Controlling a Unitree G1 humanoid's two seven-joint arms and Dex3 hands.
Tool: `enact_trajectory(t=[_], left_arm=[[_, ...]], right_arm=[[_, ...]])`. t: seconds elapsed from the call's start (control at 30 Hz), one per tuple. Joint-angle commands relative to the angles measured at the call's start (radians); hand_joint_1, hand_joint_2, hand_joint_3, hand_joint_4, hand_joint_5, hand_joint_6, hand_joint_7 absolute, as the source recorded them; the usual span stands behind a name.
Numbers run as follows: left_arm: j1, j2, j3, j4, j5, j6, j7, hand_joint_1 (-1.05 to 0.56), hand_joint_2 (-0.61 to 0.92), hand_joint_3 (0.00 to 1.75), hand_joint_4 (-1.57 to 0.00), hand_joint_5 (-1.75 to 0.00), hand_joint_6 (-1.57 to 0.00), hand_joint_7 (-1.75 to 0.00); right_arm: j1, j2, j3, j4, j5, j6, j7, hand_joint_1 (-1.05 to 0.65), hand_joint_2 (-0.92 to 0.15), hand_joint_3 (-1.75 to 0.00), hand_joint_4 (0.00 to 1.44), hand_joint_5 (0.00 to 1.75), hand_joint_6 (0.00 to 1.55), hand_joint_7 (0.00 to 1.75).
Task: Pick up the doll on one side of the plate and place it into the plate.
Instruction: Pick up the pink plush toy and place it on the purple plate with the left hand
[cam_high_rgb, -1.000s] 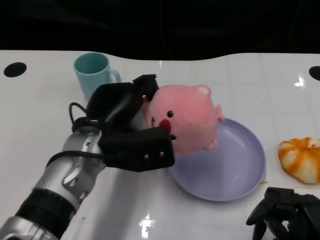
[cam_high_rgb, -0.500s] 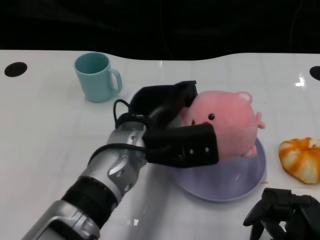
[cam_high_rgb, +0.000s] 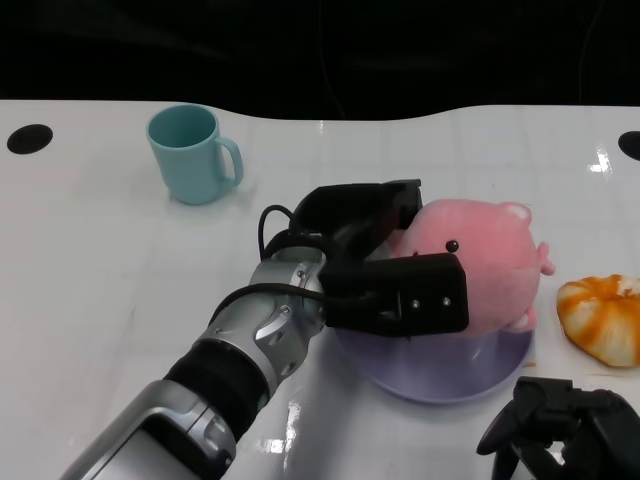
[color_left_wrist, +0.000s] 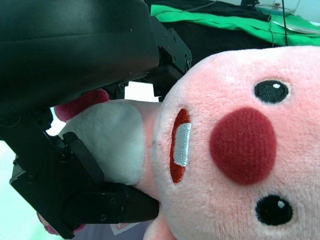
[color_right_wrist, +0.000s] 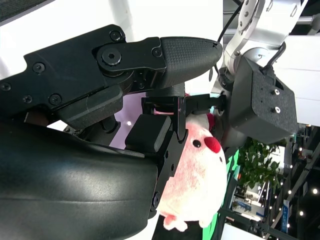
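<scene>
At the far left of the white table (cam_high_rgb: 90, 260) stands a teal mug (cam_high_rgb: 192, 153), its handle turned toward the right. Right of it, the left hand (cam_high_rgb: 385, 275) grips the pink doll (cam_high_rgb: 480, 265) from the side, fingers clamped around its body, holding it over the purple plate (cam_high_rgb: 450, 372); whether the doll touches the plate cannot be told. Farther right lies an orange bun (cam_high_rgb: 603, 318). At the lower right, the right hand (cam_high_rgb: 565, 430) rests with fingers curled in, holding nothing.
</scene>
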Motion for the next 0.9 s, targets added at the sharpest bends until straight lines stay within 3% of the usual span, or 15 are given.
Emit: enact_trajectory(t=[0.03,0.07,0.13,0.17,0.2,0.27,0.37,0.5,0.6,0.9], left_arm=[[-0.03,-0.001,0.019,0.003,-0.031,-0.004,-0.034,-0.22,0.56,0.77,-0.79,-1.75,-1.0,-0.61],[-0.027,0.002,0.017,-0.006,-0.033,-0.004,-0.039,-0.23,0.57,0.74,-0.78,-1.74,-1.01,-0.5],[-0.02,0.013,0.01,-0.029,-0.033,-0.008,-0.059,-0.27,0.71,0.51,-0.72,-1.73,-0.96,-0.24],[-0.017,0.022,0.002,-0.041,-0.03,-0.015,-0.078,-0.37,0.82,0.35,-0.54,-1.43,-0.77,-0.11],[-0.015,0.032,-0.006,-0.052,-0.026,-0.022,-0.098,-0.43,0.87,0.29,-0.48,-1.14,-0.64,-0.06],[-0.013,0.051,-0.022,-0.077,-0.021,-0.027,-0.145,-0.57,0.91,0.3,-0.34,-0.69,-0.35,-0.01],[-0.01,0.074,-0.051,-0.108,0.006,-0.019,-0.179,-0.76,0.92,0.36,-0.09,-0.41,-0.15,0.0],[-0.005,0.092,-0.074,-0.148,0.036,0.003,-0.203,-0.9,0.92,0.44,0.0,-0.14,-0.07,-0.01],[0.001,0.105,-0.082,-0.18,0.045,0.011,-0.218,-0.98,0.92,0.47,0.0,-0.01,-0.04,-0.01],[0.053,0.153,-0.077,-0.306,0.051,0.018,-0.248,-1.05,0.92,0.54,0.0,0.0,0.0,0.0]], right_arm=[[0.007,-0.008,-0.006,-0.001,0.002,-0.01,-0.006,-0.98,-0.92,-0.39,0.99,1.37,0.98,1.06],[0.008,-0.008,-0.005,-0.003,0.003,-0.008,-0.005,-0.98,-0.92,-0.39,0.98,1.37,0.98,1.06],[0.008,-0.008,-0.005,-0.003,0.005,-0.01,-0.004,-0.98,-0.92,-0.39,0.98,1.37,0.98,1.06],[0.008,-0.009,-0.005,-0.001,0.007,-0.013,-0.002,-0.97,-0.92,-0.39,0.98,1.38,0.98,1.06],[0.007,-0.009,-0.005,0.0,0.009,-0.016,0.0,-0.97,-0.92,-0.38,0.98,1.38,0.97,1.06],[0.006,-0.009,-0.006,0.003,0.012,-0.019,0.002,-0.96,-0.92,-0.39,0.98,1.38,0.97,1.06],[0.007,-0.009,-0.007,0.002,0.015,-0.014,0.003,-0.96,-0.92,-0.39,0.97,1.38,0.97,1.06],[0.008,-0.009,-0.007,-0.003,0.01,-0.009,-0.001,-0.97,-0.92,-0.38,0.98,1.38,0.97,1.07],[0.007,-0.01,-0.008,-0.001,0.007,-0.013,-0.003,-0.96,-0.92,-0.39,0.98,1.38,0.97,1.07],[0.004,-0.015,-0.011,0.009,0.01,-0.033,0.002,-0.94,-0.92,-0.42,0.96,1.4,0.95,1.08]])
